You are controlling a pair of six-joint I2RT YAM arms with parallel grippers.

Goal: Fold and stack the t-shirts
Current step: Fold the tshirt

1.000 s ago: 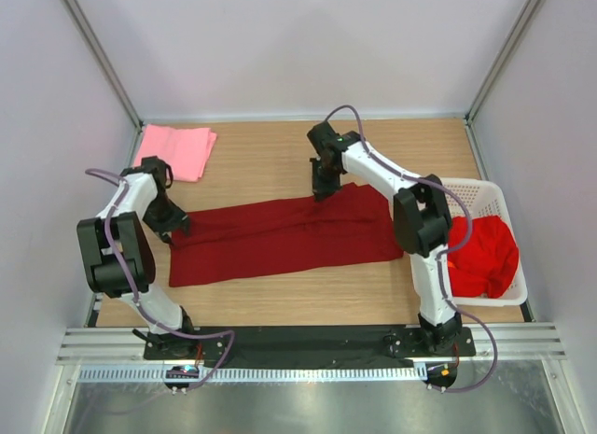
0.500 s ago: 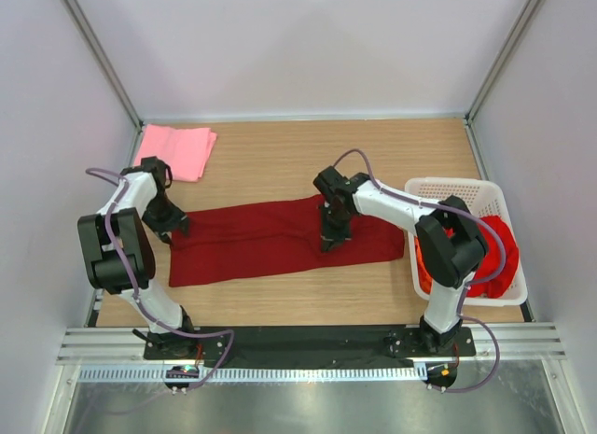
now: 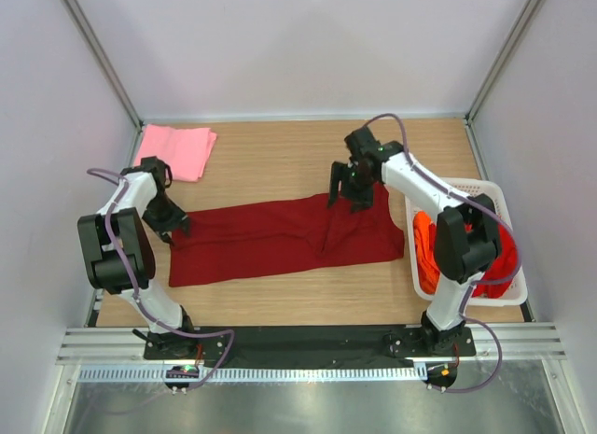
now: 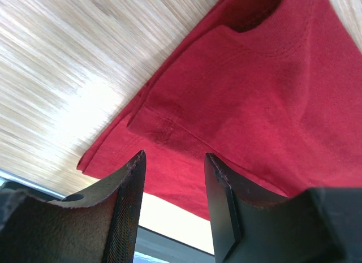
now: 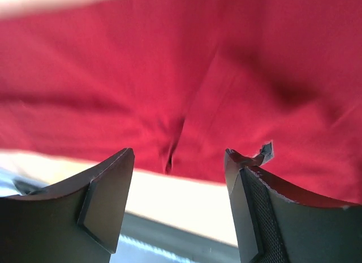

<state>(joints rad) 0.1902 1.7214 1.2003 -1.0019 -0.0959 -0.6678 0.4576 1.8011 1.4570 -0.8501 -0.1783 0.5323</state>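
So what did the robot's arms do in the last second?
The right gripper, shut at the far edge of the maroon shirt, swept toward the near side, apparently pulling cloth along. It then opened, let go and swung back to the far edge, further right. The shirt now shows a crease near its middle. The left gripper stayed at the shirt's left end, and the pink shirt did not move.

Noted plain dark red t-shirt (image 3: 280, 233) on light wood-grain table (image 3: 280, 163). Beyond its left end, plain light pink t-shirt (image 3: 177, 149). Right of it, white slotted basket (image 3: 457, 183) with bright red t-shirt (image 3: 499, 257) and orange t-shirt (image 3: 424, 247).
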